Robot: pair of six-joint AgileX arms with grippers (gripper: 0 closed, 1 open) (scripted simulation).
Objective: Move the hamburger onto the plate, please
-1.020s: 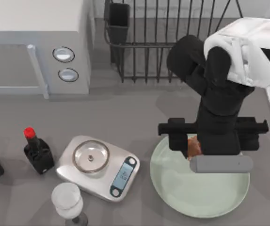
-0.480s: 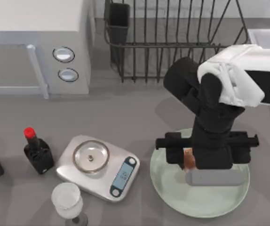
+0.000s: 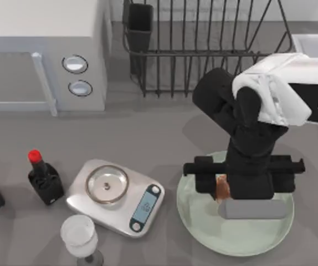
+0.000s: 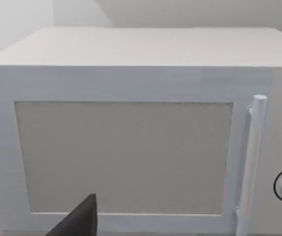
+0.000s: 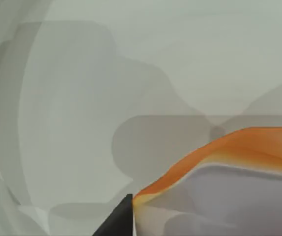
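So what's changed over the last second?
The right gripper, carrying the hamburger, came toward the near table edge and is now over the plate, barely moving in the last half second. Plate, scale, sauce bottle and glass stayed put; the left arm faces the microwave.

A white microwave [image 3: 42, 52] fills the tabletop's far left corner beside a wire rack [image 3: 203, 47], with a red-capped bottle [image 3: 44, 177], silver scale [image 3: 116, 197] and what looks like a glass [image 3: 80, 237] toward the near edge.

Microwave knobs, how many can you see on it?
2: on the microwave front, right of its handle, one knob nearer the back of the table, the other just in front of it.
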